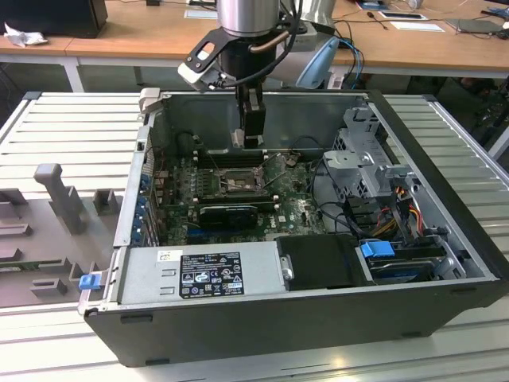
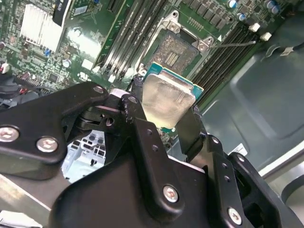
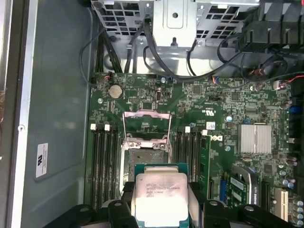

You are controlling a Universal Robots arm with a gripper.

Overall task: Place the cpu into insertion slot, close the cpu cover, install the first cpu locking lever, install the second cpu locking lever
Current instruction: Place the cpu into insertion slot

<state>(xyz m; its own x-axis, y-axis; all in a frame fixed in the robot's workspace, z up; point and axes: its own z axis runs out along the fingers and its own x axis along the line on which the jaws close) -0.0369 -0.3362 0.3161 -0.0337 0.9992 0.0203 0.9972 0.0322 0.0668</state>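
My gripper (image 1: 248, 142) hangs inside the open computer case, shut on the cpu (image 3: 160, 194), a pale silver square on a green carrier edge. In the second wrist view its black fingers (image 2: 137, 109) clamp two opposite sides of the cpu (image 2: 167, 97). The insertion slot (image 3: 145, 159) lies open on the green board just beyond the chip, and the chip is held above it, apart from it. In the exterior view the insertion slot (image 1: 236, 185) sits below the gripper. The cpu cover (image 3: 147, 113) is swung back, a thin metal frame past the socket. A locking lever (image 2: 232, 44) sticks out loose beside the insertion slot (image 2: 178, 50).
Black memory slots (image 3: 105, 161) flank the socket on both sides. A ribbed silver heatsink (image 3: 255, 138) sits on the board. The metal drive cage (image 1: 366, 159) with cables and the power supply (image 1: 203, 270) crowd the case. Grey fixtures (image 1: 56, 191) stand on the table at the exterior view's left.
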